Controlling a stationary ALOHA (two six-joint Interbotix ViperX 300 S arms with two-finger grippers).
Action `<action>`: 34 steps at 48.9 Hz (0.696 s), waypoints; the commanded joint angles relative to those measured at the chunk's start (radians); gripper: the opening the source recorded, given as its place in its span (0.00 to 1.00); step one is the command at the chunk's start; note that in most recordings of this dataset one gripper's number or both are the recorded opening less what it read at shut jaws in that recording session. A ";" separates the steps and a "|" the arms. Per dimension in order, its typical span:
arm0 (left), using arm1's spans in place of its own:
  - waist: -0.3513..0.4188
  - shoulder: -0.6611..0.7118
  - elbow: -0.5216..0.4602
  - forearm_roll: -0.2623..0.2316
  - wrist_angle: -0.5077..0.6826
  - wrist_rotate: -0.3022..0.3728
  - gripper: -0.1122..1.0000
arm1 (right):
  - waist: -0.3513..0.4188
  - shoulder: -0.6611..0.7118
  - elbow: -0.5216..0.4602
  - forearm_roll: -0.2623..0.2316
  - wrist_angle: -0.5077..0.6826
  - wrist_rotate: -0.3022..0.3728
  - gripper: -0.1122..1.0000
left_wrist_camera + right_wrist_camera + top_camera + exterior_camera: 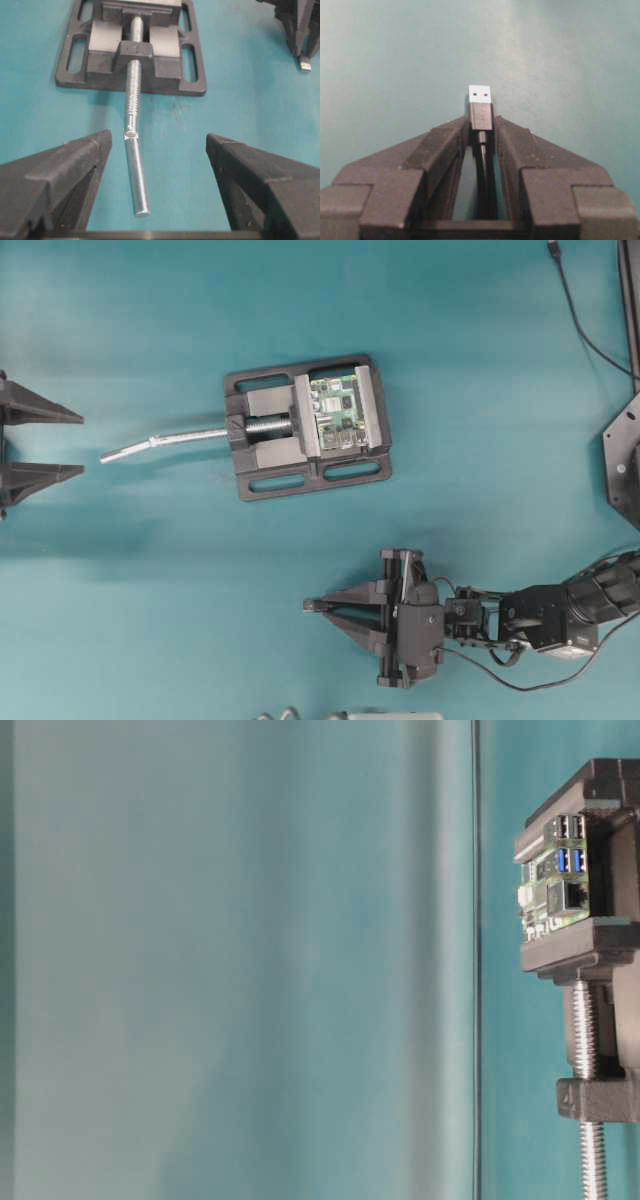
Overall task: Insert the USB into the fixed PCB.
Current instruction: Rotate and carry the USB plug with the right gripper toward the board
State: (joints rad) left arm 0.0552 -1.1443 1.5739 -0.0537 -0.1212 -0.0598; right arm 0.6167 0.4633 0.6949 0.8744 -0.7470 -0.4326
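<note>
The USB (480, 106), a small black plug with a silver tip, sticks out forward from between the fingertips of my right gripper (481, 124), which is shut on the plug body. Its thin cable runs back between the fingers. That gripper (308, 606) is low over the table in front of the vise, pointing left. The fixed PCB (338, 412) is a green board with silver ports (568, 842), clamped in the black vise (262, 432). My left gripper (82, 445) stands open at the left edge, its fingertips just short of the vise's silver screw handle (136, 170) and above it, without touching it.
The screw handle (160, 443) juts left from the vise towards the left gripper. A second black cable (580, 310) with its own plug lies at the top right. A dark arm base (625, 455) stands at the right edge. In the left wrist view the held USB (305, 64) shows at the far right.
</note>
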 commanded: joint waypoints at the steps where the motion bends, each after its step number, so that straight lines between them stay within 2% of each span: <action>1: 0.003 0.006 -0.012 0.005 -0.009 0.006 0.93 | -0.002 -0.005 -0.008 0.000 0.008 0.000 0.37; 7: 0.003 0.006 -0.012 0.005 -0.008 0.006 0.93 | -0.002 -0.005 -0.008 0.000 0.008 0.000 0.30; 14: 0.003 0.006 -0.012 0.005 -0.008 0.008 0.93 | -0.003 -0.005 -0.012 0.003 0.008 0.025 0.30; 19: 0.003 0.006 -0.012 0.005 -0.008 0.008 0.93 | -0.005 -0.006 -0.012 0.026 0.000 0.060 0.30; 23: 0.003 0.006 -0.012 0.005 -0.008 0.006 0.93 | 0.000 -0.006 -0.012 0.044 -0.048 0.060 0.30; 28: 0.003 0.006 -0.012 0.005 -0.009 0.006 0.93 | 0.011 -0.006 -0.012 0.097 -0.130 0.051 0.29; 34: 0.003 0.006 -0.012 0.005 -0.008 0.006 0.93 | 0.025 -0.011 -0.021 0.204 -0.173 -0.011 0.29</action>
State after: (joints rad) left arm 0.0568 -1.1443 1.5739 -0.0522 -0.1212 -0.0598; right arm 0.6289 0.4679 0.6903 1.0186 -0.8958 -0.4157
